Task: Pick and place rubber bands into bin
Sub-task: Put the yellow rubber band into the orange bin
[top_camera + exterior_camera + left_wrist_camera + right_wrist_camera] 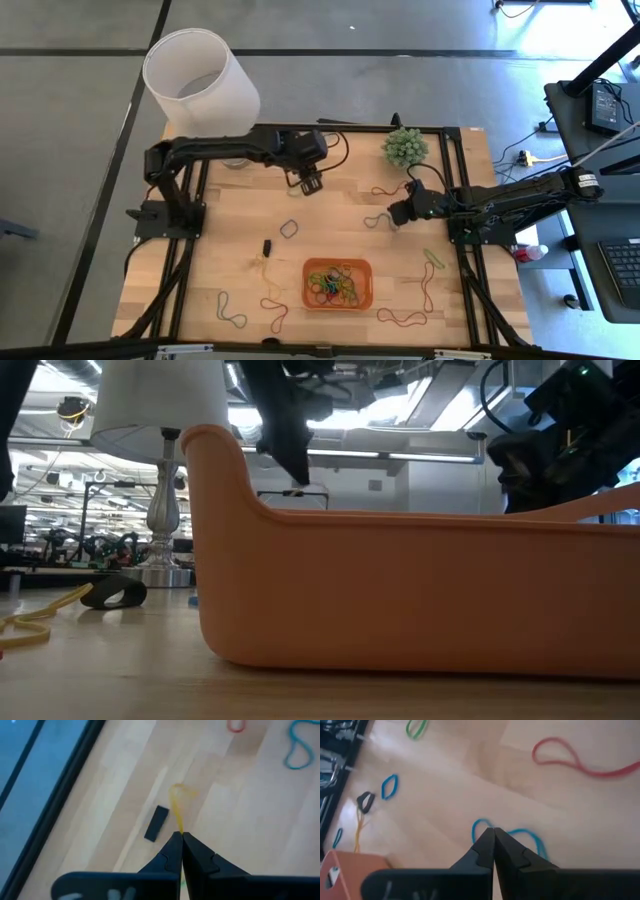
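The right gripper (494,834) — fingers together — sits at a blue rubber band (522,836) on the table (330,215), behind the orange bin (337,284). The left gripper (180,839), also closed, holds a yellow band (176,805).

The whole surface (330,250) is seen from straight overhead. The low view is set level, very close against the orange bin (420,590), which is also seen from above (337,284). Each wrist view is aimed steeply down at nearby wood.

White lampshade (200,78) at table's far left corner, green spiky ball (404,147), small black piece (267,246)
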